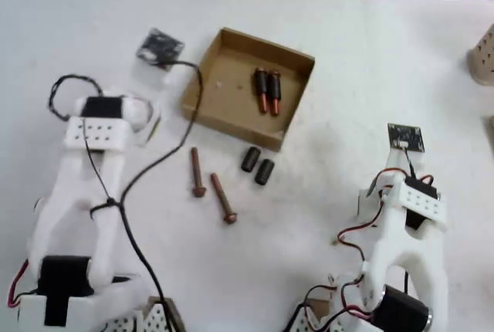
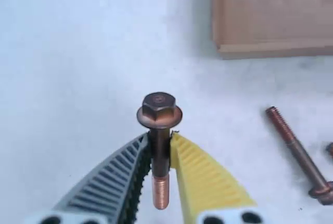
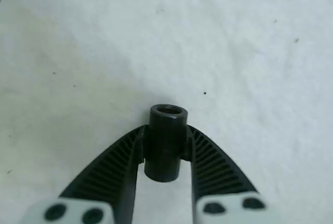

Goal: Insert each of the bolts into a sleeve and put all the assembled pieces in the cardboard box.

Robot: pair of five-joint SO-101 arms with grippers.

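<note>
My left gripper is shut on a copper bolt, gripped by the shank with the hex head sticking out past the fingertips. My right gripper is shut on a black sleeve with its open bore showing. The cardboard box holds two assembled pieces. In front of the box lie two loose sleeves and two loose bolts. The left arm stands left of the box, the right arm at the front right.
A black cable runs from the left arm past the box's left corner. A small circuit board lies behind the left arm and another by the right arm. A beige perforated object sits at the right edge.
</note>
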